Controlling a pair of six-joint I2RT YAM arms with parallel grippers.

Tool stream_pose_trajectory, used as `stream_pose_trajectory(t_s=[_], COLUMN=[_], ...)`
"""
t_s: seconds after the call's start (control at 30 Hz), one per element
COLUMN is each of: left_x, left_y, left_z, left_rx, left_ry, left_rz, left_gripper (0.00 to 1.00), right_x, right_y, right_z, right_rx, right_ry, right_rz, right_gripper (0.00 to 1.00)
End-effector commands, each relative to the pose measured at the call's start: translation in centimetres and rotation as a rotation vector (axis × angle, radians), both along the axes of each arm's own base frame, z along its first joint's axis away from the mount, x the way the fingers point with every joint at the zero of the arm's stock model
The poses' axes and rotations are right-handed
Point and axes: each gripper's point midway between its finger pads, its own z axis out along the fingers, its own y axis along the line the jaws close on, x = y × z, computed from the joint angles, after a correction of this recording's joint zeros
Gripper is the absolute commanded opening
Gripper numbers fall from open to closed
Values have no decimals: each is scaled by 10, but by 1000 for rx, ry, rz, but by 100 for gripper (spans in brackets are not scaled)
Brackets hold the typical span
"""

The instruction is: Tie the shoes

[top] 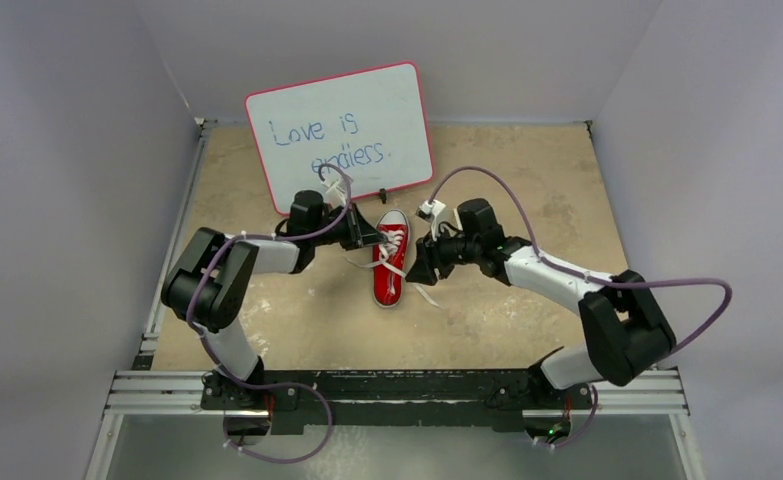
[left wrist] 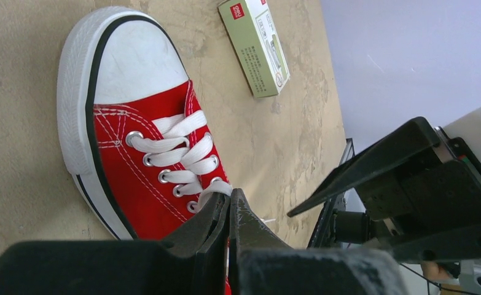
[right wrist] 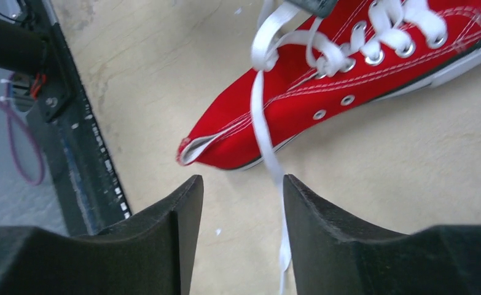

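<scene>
The small red canvas low-top sneaker, with a white rubber toe cap and white sole edge, stood upright on its sole near the middle of the pale, scuffed worktop, between the two arms. Its toe pointed away from the arm bases toward a red-framed whiteboard propped at the far side, with blue handwriting that began "Love is". The white laces ran crosswise through the metal eyelets, and their ends lay loose.

The left gripper sat just over the upper eyelets on the sneaker's left side. Its jaws were pressed together, and a strand of lace ran from the last eyelet up into the pinch. In the right wrist view that lace rose in a loop toward a dark fingertip at the top edge.

The right gripper hovered low beside the sneaker's heel on the right side, its jaws moderately apart and holding nothing. One loose strand trailed from the upper eyelets across the red canvas onto the worktop and passed through the gap between the black fingers, unclamped.

A small green-and-white cardboard box with a red mark lay flat on the worktop to the right of the toe cap, apart from the sneaker.
</scene>
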Motion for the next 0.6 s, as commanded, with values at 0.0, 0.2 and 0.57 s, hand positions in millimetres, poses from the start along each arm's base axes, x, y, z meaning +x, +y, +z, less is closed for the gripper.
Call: stream_pose_trajectory(t_s=[0.0, 0.2, 0.57], left_x=[-1, -5, -7], left_y=[0, 1, 1], left_z=[25, 24, 26], left_rx=[-45, -46, -56], left_ry=[-77, -76, -70], left_rz=[-17, -18, -17], left_gripper=[0, 0, 0], right_x=[21, 23, 33], right_y=[20, 30, 36], right_z=[14, 3, -6], right_rx=[128, 176, 202], right_ry=[-281, -336, -322], right_rz=[108, 145, 81], right_gripper=[48, 38, 31])
